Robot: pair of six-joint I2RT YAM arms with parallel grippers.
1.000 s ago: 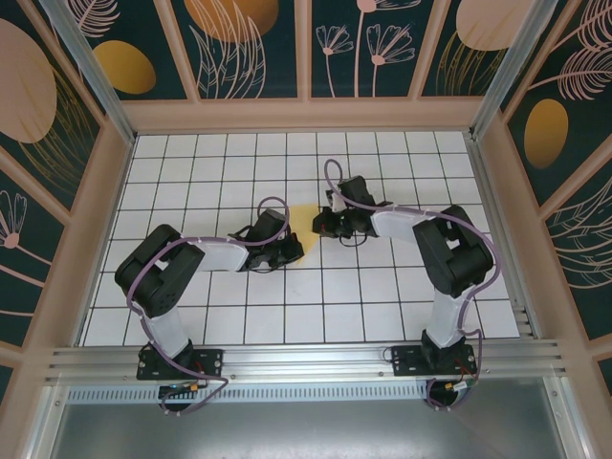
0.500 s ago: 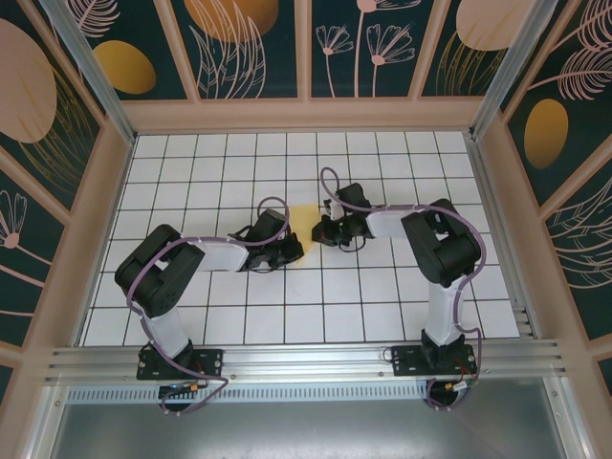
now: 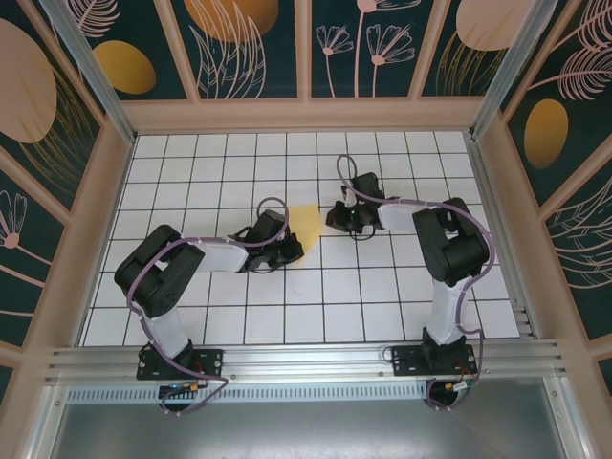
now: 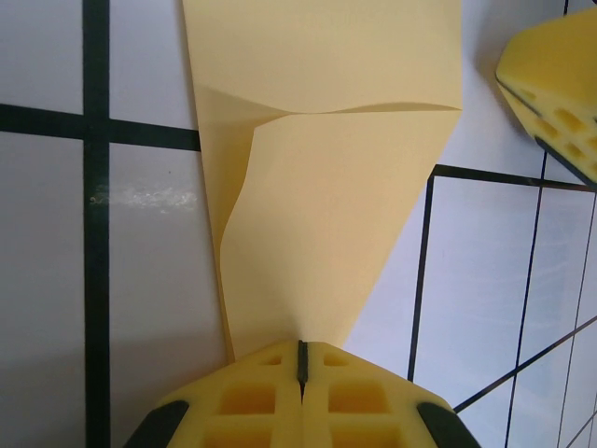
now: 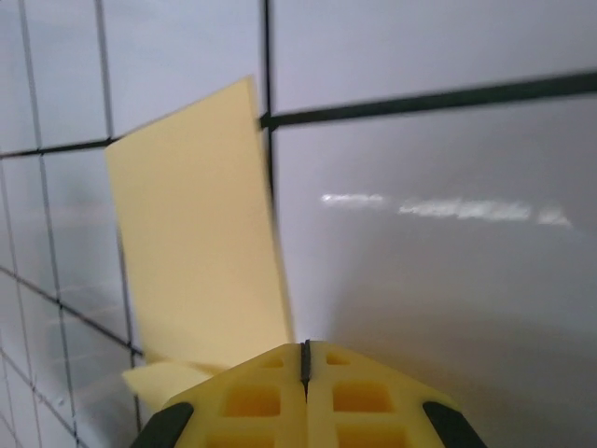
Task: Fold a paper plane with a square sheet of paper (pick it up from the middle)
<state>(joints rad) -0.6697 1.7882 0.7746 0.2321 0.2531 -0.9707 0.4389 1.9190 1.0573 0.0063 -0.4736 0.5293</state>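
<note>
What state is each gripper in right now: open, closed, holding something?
Left gripper: closed, tips at the square sheet of paper; whether it pinches it cannot be told.
Right gripper: closed, beside the sheet, gripping nothing visible.

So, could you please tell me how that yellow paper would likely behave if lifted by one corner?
Probably floppy: the yellow paper ripples along its left edge. Likely light and easily creased, since it holds a sharp fold.
</note>
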